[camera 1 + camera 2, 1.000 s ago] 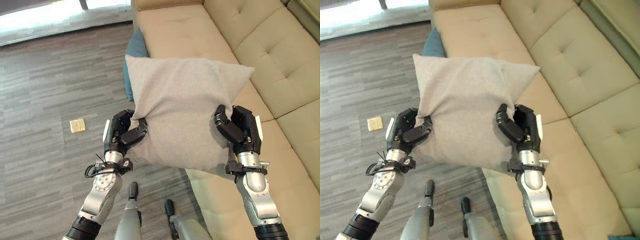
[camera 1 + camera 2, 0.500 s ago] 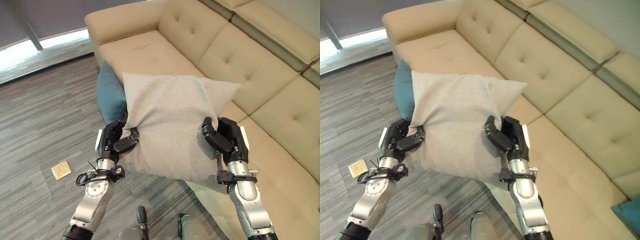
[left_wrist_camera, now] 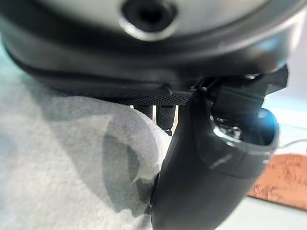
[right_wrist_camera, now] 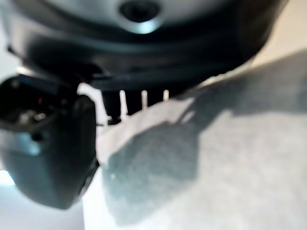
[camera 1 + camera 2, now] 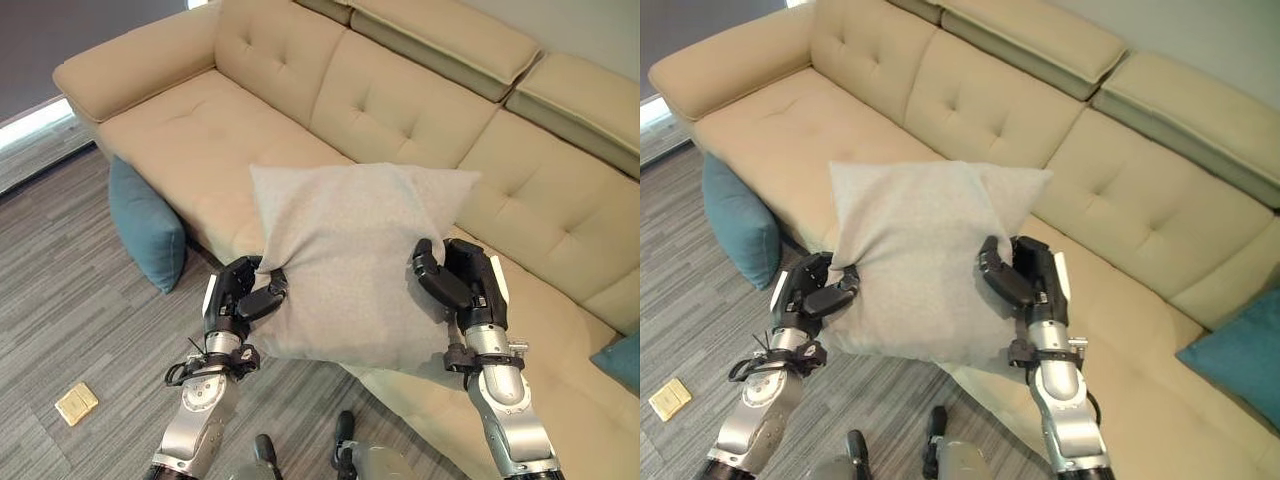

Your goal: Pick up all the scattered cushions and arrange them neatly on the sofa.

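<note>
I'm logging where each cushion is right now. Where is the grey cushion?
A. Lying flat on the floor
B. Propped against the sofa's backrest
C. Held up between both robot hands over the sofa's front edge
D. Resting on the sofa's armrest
C: the grey cushion is gripped at its sides by the left robot hand and right robot hand, above the sofa seat's front edge.

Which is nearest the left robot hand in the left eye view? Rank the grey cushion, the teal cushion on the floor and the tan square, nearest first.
From the left robot hand:
1. Grey cushion, gripped in it.
2. Teal cushion, leaning on the sofa's front, to its left.
3. Tan square, on the floor, lower left.
</note>
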